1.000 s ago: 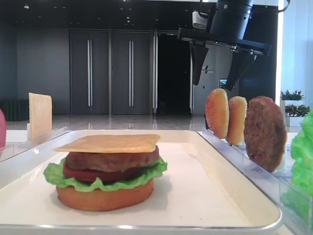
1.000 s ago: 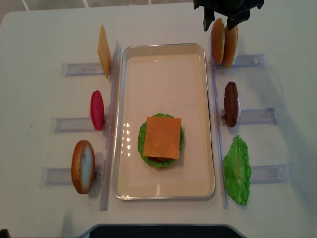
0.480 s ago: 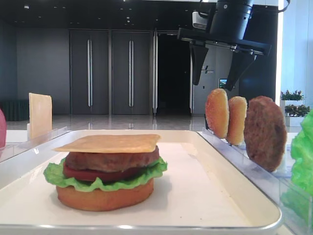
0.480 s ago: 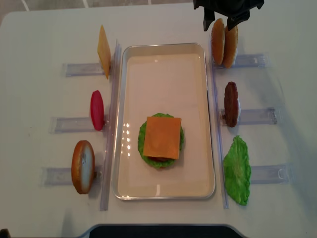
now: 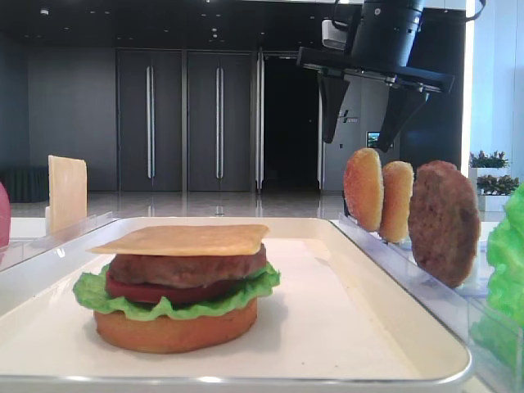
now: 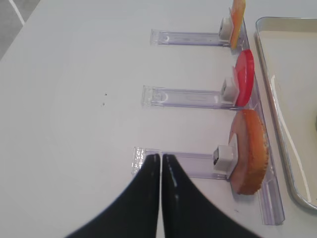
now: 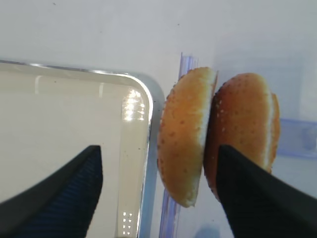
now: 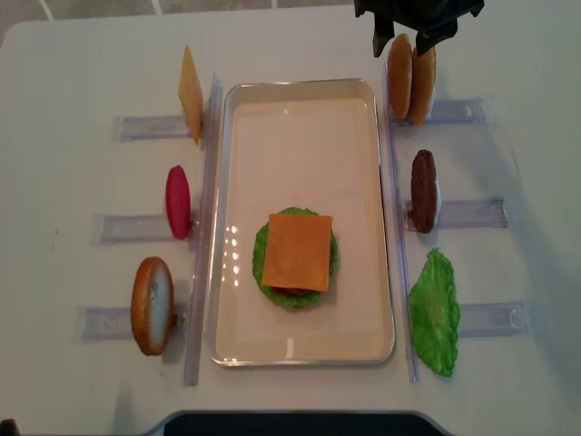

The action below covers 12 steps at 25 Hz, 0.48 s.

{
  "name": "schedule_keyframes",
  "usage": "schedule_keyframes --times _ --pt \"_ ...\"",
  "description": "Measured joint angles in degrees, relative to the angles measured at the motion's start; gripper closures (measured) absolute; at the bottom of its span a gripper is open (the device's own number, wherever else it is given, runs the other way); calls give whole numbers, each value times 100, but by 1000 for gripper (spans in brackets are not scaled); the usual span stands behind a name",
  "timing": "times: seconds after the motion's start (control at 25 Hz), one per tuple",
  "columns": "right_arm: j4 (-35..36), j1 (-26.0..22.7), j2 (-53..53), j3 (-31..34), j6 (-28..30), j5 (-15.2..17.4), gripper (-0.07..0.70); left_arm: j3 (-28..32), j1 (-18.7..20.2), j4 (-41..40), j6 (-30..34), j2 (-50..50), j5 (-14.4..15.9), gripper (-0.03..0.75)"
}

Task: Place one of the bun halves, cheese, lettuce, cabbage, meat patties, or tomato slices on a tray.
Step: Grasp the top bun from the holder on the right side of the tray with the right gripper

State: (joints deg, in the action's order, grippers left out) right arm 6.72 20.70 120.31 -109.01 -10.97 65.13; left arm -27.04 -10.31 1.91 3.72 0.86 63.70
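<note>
The exterior high view is showing the right tool (image 5: 367, 110) hanging with its jaws spread wide and grasping nothing, above two bun halves (image 5: 363, 188) that are standing on edge just beyond the tray's (image 5: 393, 327) right rim; a meat patty (image 5: 443, 222) is standing upright nearer the camera in the same row, and lettuce (image 5: 509, 246) is showing at the right edge. On the tray a stack is sitting: bun at the bottom, then lettuce, tomato, patty and a cheese slice (image 5: 182, 239) on top. The right wrist view is looking down between the spread fingers (image 7: 59, 198) at the two buns, which are touching each other, the nearer one just beside the tray's rounded corner (image 7: 143, 99). The left wrist view is showing the left tool (image 6: 161, 198) clenched shut, empty, hovering over the table (image 6: 74, 99) near a clear rack (image 6: 188, 163) that is holding another bun half (image 6: 250, 151), with a tomato slice (image 6: 243, 77) in the next rack. The overhead realsense view is showing the tray lying in the middle of the table, the stack (image 8: 296, 259) sitting toward its near end, and the right tool (image 8: 399, 41) at the table's far edge over the paired buns.
</note>
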Motion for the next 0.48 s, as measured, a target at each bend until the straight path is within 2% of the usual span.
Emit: schedule_keyframes --times 0.28,0.48 --pt "70 0 235 0 0 161 147 0 0 0 0 0 0 715" --pt "75 0 243 0 -4 33 195 0 0 0 0 0 0 715"
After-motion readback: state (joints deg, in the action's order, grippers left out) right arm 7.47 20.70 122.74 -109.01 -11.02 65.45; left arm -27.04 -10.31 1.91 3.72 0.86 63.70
